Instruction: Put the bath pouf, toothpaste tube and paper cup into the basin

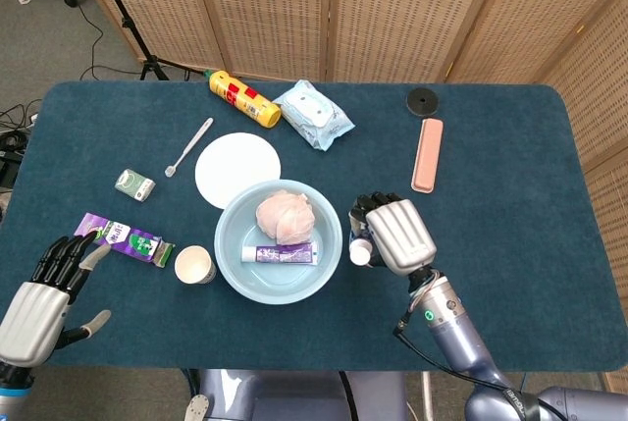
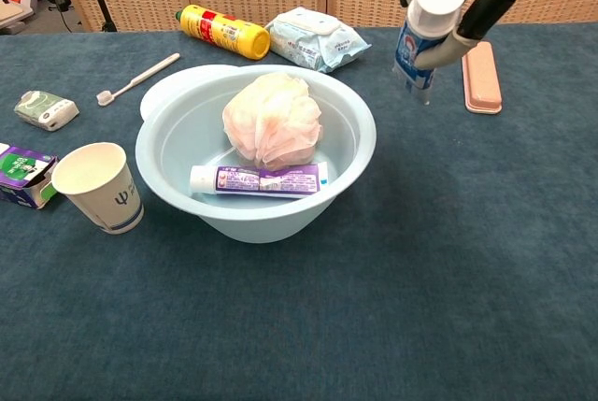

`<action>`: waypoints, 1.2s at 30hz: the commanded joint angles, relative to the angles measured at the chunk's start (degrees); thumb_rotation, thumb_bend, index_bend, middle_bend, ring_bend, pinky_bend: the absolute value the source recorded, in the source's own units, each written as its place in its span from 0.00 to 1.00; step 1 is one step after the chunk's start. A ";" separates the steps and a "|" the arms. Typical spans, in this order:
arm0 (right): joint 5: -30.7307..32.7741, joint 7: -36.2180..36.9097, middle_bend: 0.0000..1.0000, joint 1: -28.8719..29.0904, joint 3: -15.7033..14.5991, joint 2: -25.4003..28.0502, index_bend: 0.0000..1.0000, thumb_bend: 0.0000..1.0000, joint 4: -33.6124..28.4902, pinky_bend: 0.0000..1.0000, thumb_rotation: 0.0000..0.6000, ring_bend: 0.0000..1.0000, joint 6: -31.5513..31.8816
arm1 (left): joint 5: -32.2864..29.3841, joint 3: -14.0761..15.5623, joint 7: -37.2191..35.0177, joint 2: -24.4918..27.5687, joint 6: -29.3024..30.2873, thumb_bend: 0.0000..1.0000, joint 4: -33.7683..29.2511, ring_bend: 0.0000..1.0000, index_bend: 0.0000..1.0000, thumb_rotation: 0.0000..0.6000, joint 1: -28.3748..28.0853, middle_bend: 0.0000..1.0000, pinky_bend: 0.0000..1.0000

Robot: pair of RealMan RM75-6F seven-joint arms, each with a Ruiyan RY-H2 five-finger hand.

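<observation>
The head camera is looking steeply down from high above the near edge, taking in the whole blue table. The chest camera is sitting low and close, facing 12 o'clock. Both are sharing the basin and the items beyond it.

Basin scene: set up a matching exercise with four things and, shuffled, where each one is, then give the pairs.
Things:
1. bath pouf
2. paper cup
3. white-capped bottle
4. toothbrush

Places:
A. held in the right hand, off the table
B. lying on the table behind the basin
C. inside the basin, beside the toothpaste tube
D. standing on the table beside the basin

Pairs: 1-C, 2-D, 3-A, 4-B
</observation>
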 commanded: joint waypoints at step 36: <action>6.27 -9.83 0.00 6.55 -5.31 -5.81 0.21 0.05 -6.76 0.17 1.00 0.00 6.32 | 0.16 -0.15 -1.96 0.94 1.00 0.18 0.01 0.00 0.00 1.00 0.18 0.00 0.00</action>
